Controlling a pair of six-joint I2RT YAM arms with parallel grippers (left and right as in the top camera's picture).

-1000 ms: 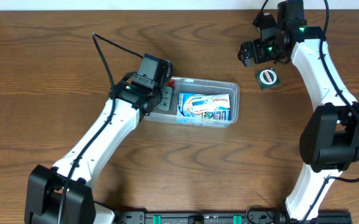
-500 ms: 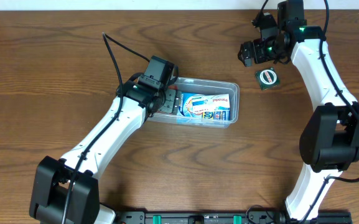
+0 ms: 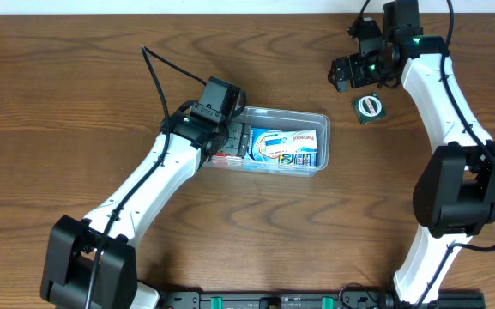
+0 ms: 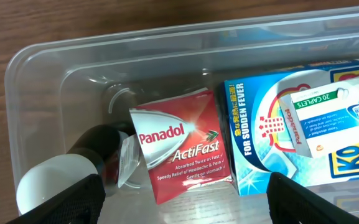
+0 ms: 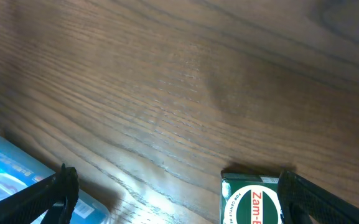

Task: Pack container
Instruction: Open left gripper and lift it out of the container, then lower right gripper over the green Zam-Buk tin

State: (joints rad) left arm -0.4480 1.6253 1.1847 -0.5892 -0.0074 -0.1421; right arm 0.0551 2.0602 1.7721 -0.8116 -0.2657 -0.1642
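Note:
The container (image 3: 322,118) is a clear plastic tub in the middle of the table. In the left wrist view its wall (image 4: 17,68) curves round a red Panadol ActiFast packet (image 4: 179,146), a blue box (image 4: 260,143) with a small white carton (image 4: 319,118) on top, and a dark bottle with a white cap (image 4: 95,146). My left gripper (image 4: 185,208) hangs open over the tub's left end, with the red packet lying loose below it. My right gripper (image 3: 343,74) is open at the back right, beside a green Zam-Buk box (image 3: 368,107), which also shows in the right wrist view (image 5: 251,202).
The brown wooden table (image 3: 75,86) stretches to the left of the tub. A black cable (image 3: 148,73) loops up from the left arm. The right wrist view catches the tub's near corner (image 5: 5,174) at lower left.
My left gripper moved a little down over the tub's left end and opened, leaving the red packet lying in the tub. The right arm has not moved.

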